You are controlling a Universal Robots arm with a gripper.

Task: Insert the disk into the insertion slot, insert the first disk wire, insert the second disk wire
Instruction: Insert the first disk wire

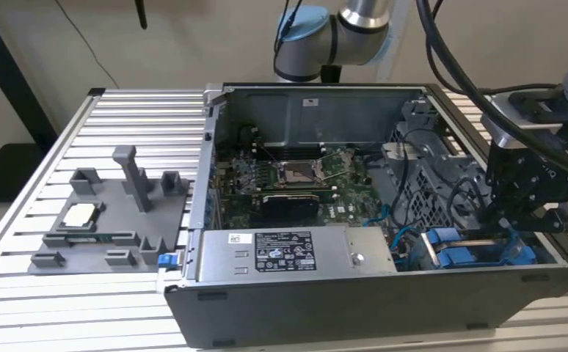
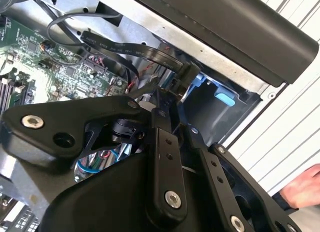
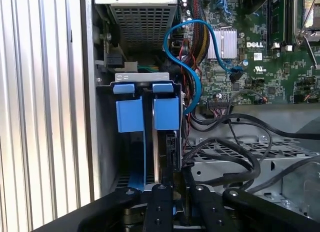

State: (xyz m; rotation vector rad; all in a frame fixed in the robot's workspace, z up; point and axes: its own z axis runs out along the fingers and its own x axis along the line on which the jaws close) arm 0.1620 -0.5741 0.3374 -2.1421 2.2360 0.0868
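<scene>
In the first wrist view the disk [image 3: 161,152] stands edge-on in the mouth of the insertion slot [image 3: 106,142], its silver edge and blue carrier strip just behind the two blue tabs [image 3: 129,115]. My gripper [image 3: 172,179] is shut on the black plug of a disk wire at the disk's near end, its black fingers closed around it. In the exterior view the gripper [image 1: 519,227] hangs over the blue parts of the slot [image 1: 460,257] at the case's front corner, on the exterior view's right. A blue wire [image 3: 192,67] loops from the motherboard toward the cage, and black wires [image 3: 225,139] lie beside it.
The grey power-supply box [image 1: 284,253] sits along the case's front, with the motherboard [image 1: 294,176] behind it. A grey fixture tray [image 1: 108,220] stands on the slatted table on the exterior view's left. A person's hand [image 2: 300,189] rests on the table outside the case.
</scene>
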